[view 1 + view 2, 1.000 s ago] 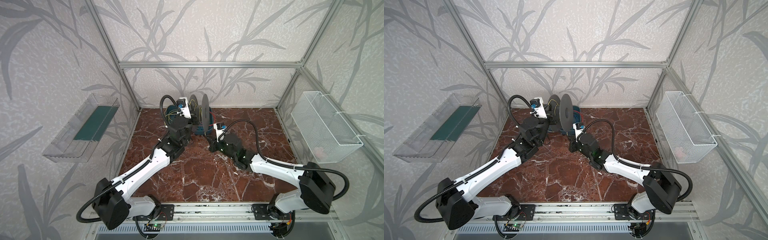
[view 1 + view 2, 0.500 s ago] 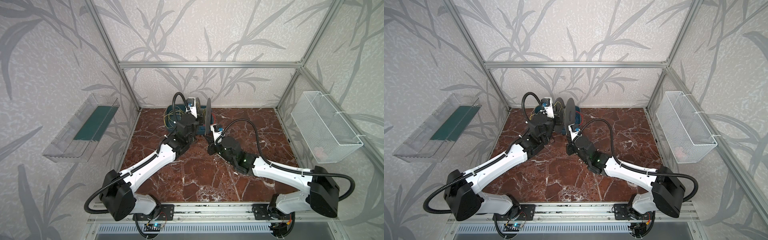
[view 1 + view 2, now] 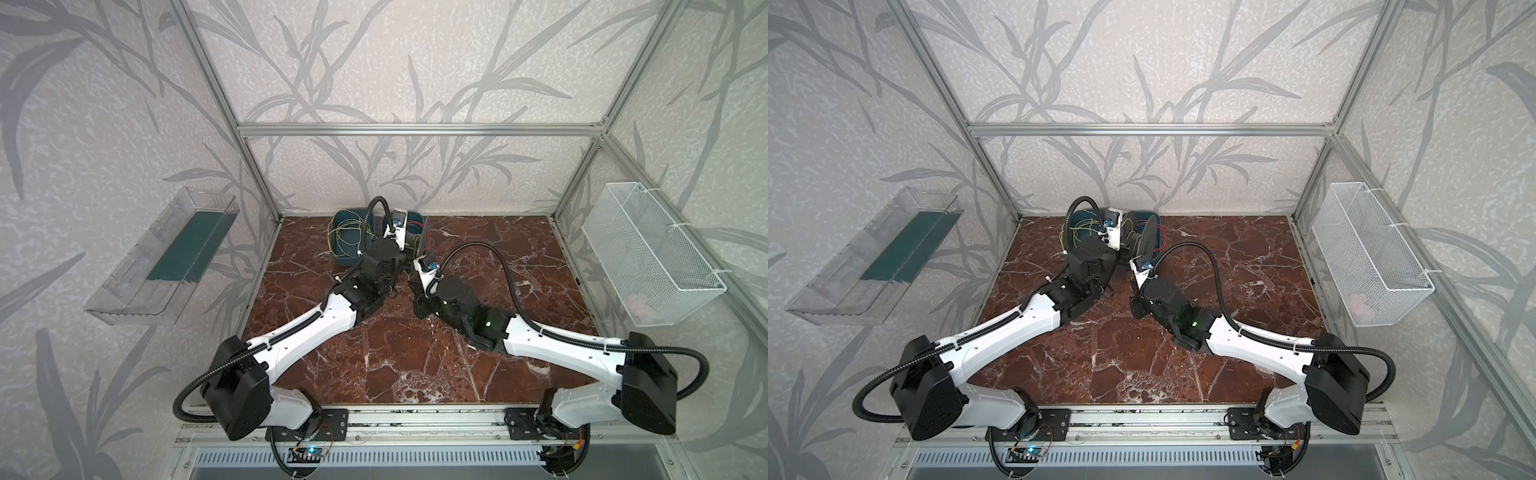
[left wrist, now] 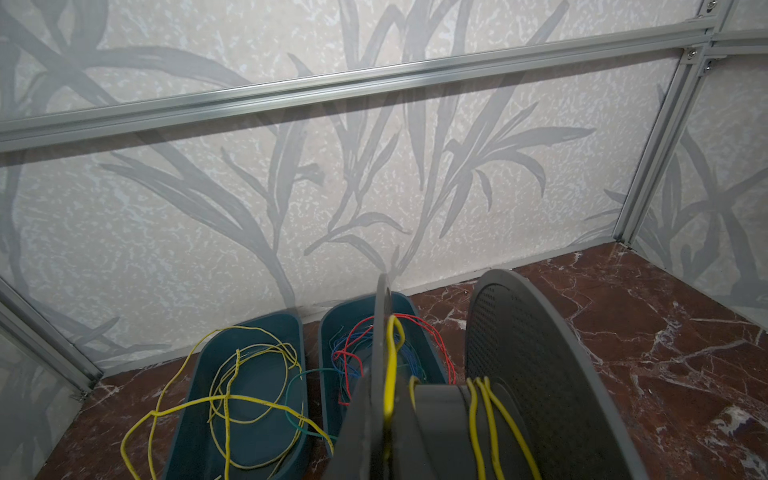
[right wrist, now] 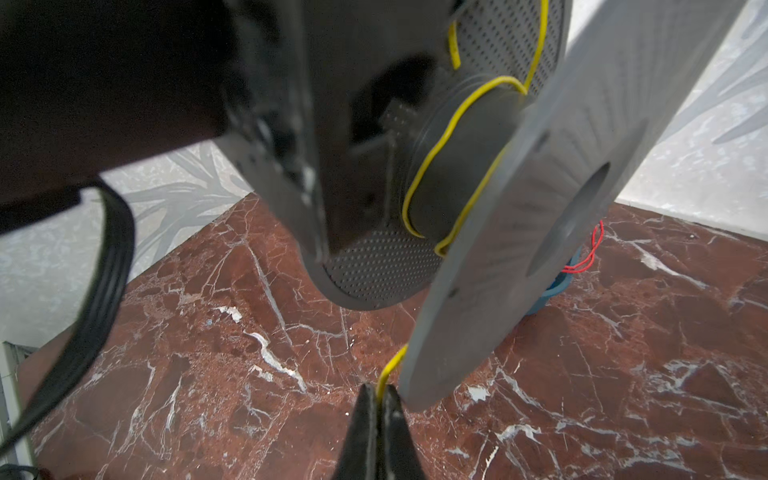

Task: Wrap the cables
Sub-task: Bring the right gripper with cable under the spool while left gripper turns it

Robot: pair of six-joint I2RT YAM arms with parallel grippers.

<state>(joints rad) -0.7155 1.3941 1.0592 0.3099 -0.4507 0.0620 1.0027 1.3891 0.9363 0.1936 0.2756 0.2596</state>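
My left gripper (image 4: 384, 415) is shut on the thin flange of the grey perforated spool (image 4: 540, 374), holding it upright just above the floor in front of two teal trays. A few turns of yellow cable (image 5: 436, 158) lie round the spool's hub. Loose loops of the cables (image 4: 249, 386) fill the left tray (image 3: 345, 259) and spill over its rim. My right gripper (image 5: 379, 392) is shut on the yellow cable just below the spool's near flange (image 5: 519, 249). Both top views show the spool (image 3: 424, 239) (image 3: 1148, 239) between the two wrists.
The right teal tray (image 4: 419, 309) holds red and blue wires, and a green wire (image 4: 291, 395) bridges the two trays. A white mesh basket (image 3: 648, 257) hangs on the right wall and a clear bin (image 3: 166, 257) on the left wall. The back wall is close behind the trays.
The left arm has carried the spool rightward and toward the front, turning it edge-on. The right gripper has followed leftward under the spool, still pinching the yellow cable.
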